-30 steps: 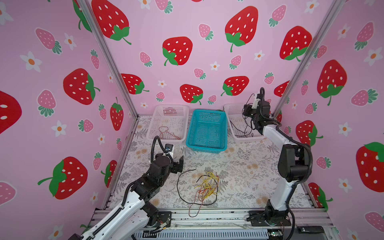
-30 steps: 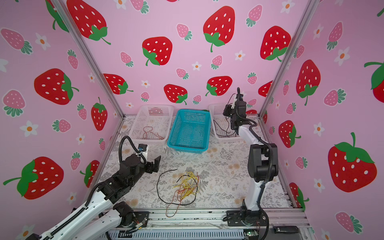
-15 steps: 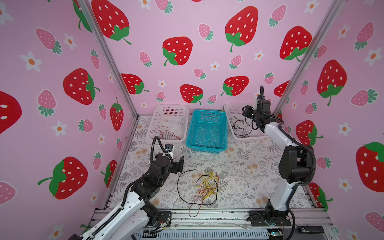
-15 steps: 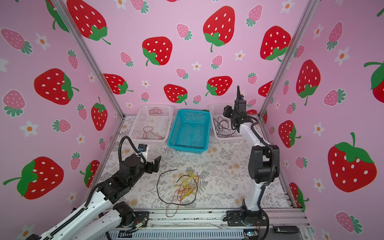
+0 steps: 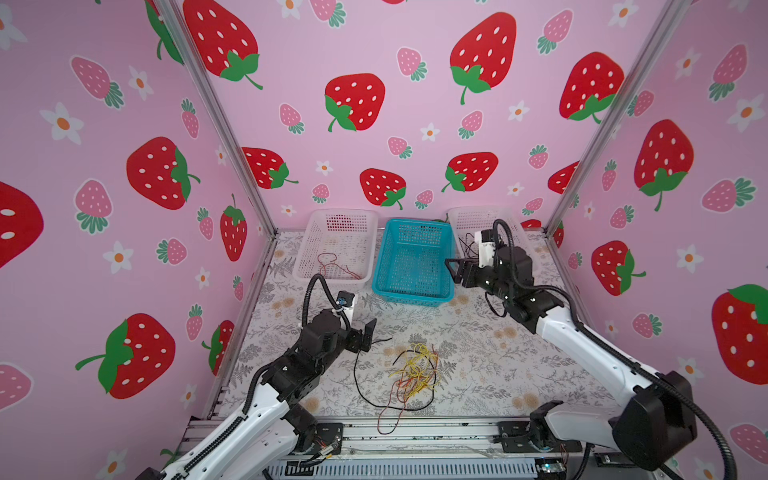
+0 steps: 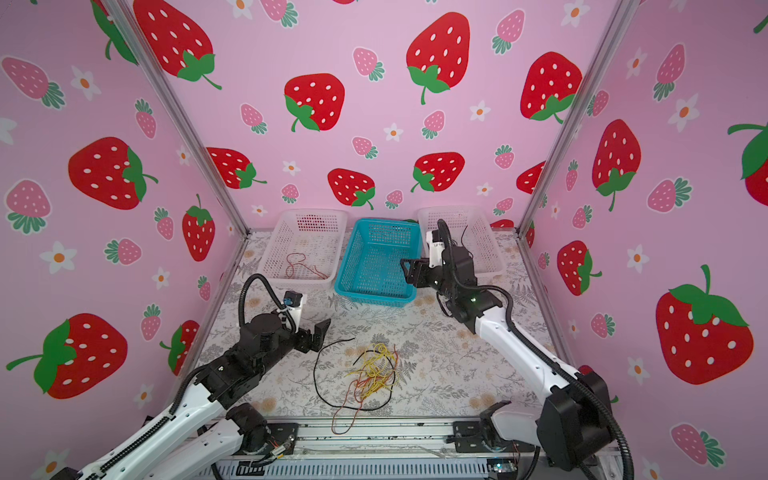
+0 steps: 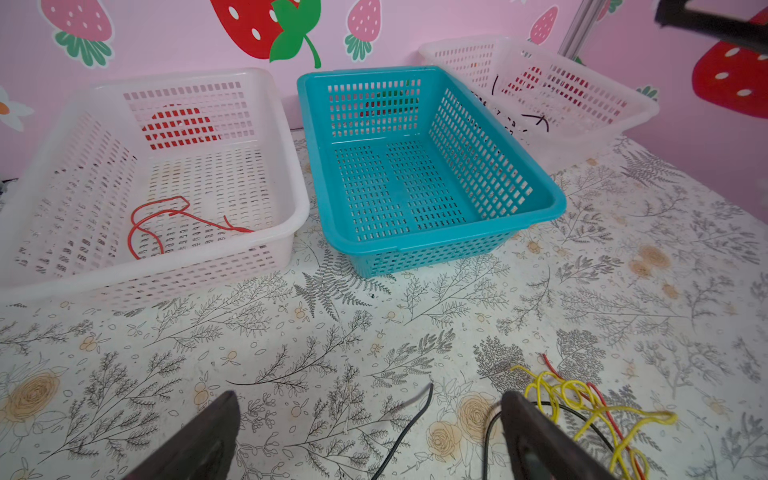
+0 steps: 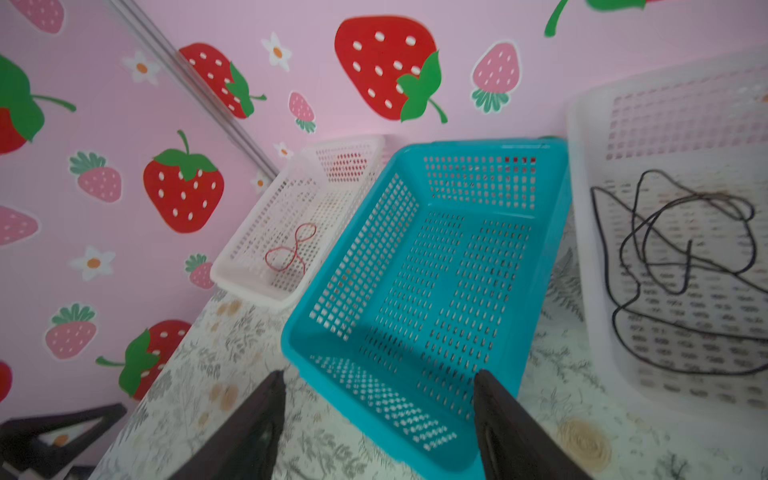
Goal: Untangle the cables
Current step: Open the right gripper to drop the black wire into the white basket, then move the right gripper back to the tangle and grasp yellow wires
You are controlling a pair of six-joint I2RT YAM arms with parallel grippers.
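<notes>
Cables [image 5: 415, 370] tangled before the blue basket [image 5: 411, 296]; left end effector [image 7: 368, 411] and right end effector [image 8: 378, 386] gape empty: pinch one loose end.

Three slotted plastic baskets stand in a row along the back edge of the worktop [image 5: 498, 357]. The left white basket [image 5: 309, 253] is nearest the back left corner. The teal basket [image 5: 386, 257] sits in the middle, close beside it. The right white basket [image 5: 478, 214] is by the back right corner. A pale sheet printed with grey ferns and tan flowers covers the worktop. Pink walls [image 5: 395, 50] with red and pink strawberries and white flowers enclose three sides, and silver metal posts [image 5: 222, 124] rise at the back corners.
</notes>
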